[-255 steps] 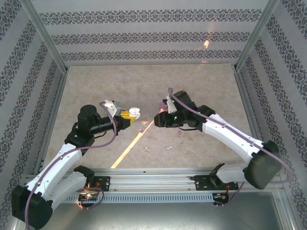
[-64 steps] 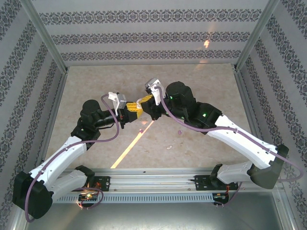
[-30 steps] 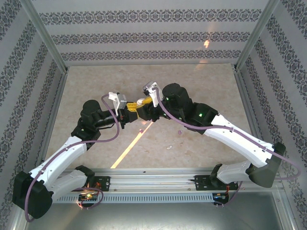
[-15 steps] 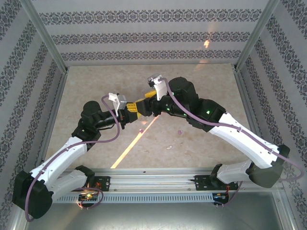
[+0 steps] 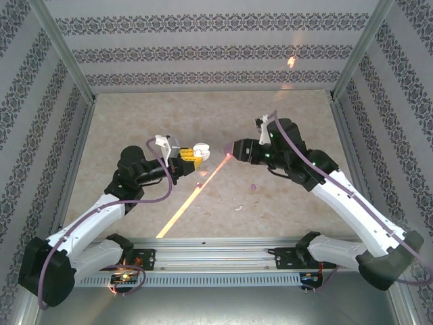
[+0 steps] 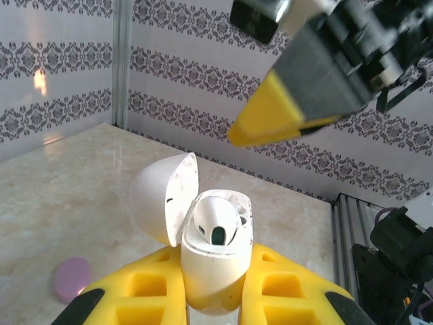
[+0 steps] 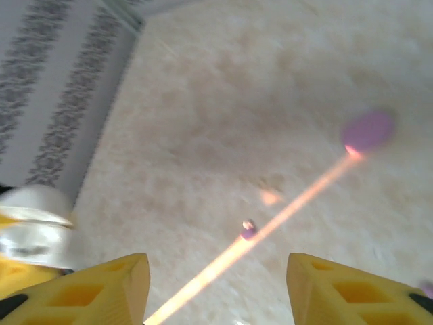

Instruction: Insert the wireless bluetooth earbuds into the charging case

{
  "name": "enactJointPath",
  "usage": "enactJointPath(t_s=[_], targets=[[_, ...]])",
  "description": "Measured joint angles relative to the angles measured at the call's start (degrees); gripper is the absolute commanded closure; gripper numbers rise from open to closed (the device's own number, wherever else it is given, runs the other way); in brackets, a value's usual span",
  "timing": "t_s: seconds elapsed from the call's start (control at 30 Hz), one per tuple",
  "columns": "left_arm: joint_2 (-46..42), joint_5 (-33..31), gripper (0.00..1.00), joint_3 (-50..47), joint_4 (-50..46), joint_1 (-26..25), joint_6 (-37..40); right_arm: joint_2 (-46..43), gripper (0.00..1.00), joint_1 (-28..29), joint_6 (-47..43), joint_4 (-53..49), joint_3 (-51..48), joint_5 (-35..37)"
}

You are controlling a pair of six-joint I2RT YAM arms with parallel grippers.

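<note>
One charging case pinched open-lidded in left tool; right tool spread, empty; next probably needed white earbud pickup near table front.

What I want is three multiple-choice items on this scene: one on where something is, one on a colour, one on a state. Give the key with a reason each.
1. Where is the white charging case?
A. in the right gripper
B. held in the left gripper
C. on the rail by the arm bases

2. What colour is the oval case lying on the table?
A. purple
B. green
C. black

3. How is the white case's lid?
A. shut
B. off, beside the oval case
C. swung open

Key:
B: yellow fingers pinch it from both sides.
A: it shows purple in the left wrist view.
C: the lid stands hinged back.
</note>
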Motion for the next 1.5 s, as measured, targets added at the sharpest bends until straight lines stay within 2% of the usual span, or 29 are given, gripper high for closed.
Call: enactJointPath(t_s=[0.27,0.47,0.6,0.83,1.07,1.27,1.5], targets=[[2.0,-2.4,1.00,-3.5,2.4,-2.0,2.0,-0.1,0.57,-1.3,9.4,-0.2,-17.9,-4.6],[3.1,-2.8,1.00,-1.9,1.0,-2.3,5.9,1.5,0.57,4.6,16.6,2.0,-26.5,-4.9],[4.4,-3.0,0.99,-1.7,1.1,-2.5,6.3,3.0,0.57,6.2,18.4,4.3,-27.8,-4.5],[3.9,-3.5,1.00,-3.2,1.1,-3.0,6.3,5.2,0.67,7.3,18.9,6.9,-29.7,-1.4],[1.0,-5.4,0.99,-6.9,1.2,-3.7,6.3,11.0,0.63,7.8,18.3,8.0,-29.5,-0.8],[-0.7,-6.1,0.99,-8.1,1.0,-3.8,6.3,15.0,0.64,8.8,18.0,8.9,-28.7,-0.6],[-2.7,-6.5,0.99,-8.1,-0.5,-3.8,6.5,21.6,0.64,9.2,14.9,10.1,-23.1,-0.5]])
